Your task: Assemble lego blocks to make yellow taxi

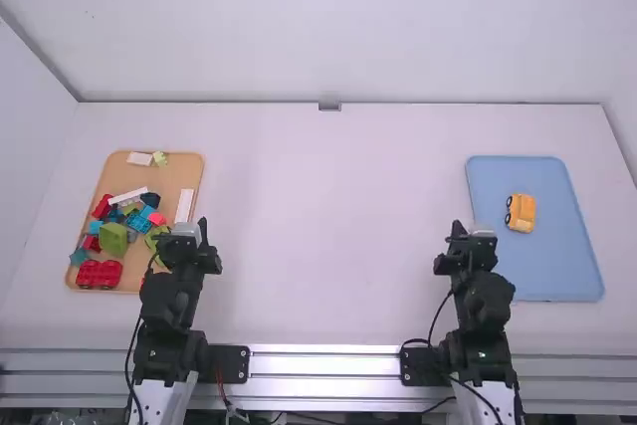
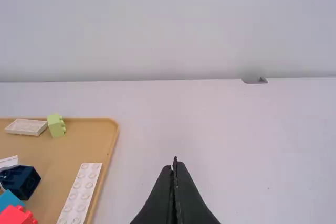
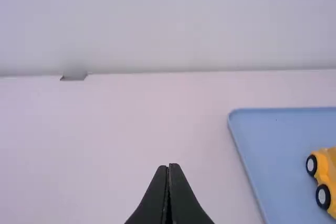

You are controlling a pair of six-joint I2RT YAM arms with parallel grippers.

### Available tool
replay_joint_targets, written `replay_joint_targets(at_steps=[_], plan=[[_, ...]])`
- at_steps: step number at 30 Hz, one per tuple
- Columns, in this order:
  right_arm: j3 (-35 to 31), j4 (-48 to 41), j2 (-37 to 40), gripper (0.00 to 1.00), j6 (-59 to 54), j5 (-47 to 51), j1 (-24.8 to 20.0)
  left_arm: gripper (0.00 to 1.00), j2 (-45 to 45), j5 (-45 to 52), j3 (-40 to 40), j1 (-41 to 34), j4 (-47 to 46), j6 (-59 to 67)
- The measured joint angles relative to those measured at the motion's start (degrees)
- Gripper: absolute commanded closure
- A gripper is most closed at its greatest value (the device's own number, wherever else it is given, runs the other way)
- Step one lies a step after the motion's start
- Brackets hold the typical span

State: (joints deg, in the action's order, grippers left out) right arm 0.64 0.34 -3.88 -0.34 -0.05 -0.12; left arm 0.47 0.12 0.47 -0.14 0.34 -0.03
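Taxi (image 1: 524,212) looks built
Right tray (image 1: 557,274) perhaps keeps it from spare blocks (image 1: 112,239); left gripper (image 2: 175,162), right gripper (image 3: 168,166) pinched closed, empty.

wrist views are cropping the yellow car (image 3: 329,170) at three o'clock on the table (image 1: 318,246), the tan tray (image 2: 86,142) at nine.
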Motion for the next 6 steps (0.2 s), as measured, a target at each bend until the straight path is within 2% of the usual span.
replay_joint_targets(at_steps=[6], plan=[[0.0,0.0,3.1,1.00,0.0,0.1,0.0,1.00,0.0,0.0,0.0,0.0,0.0,0.0]])
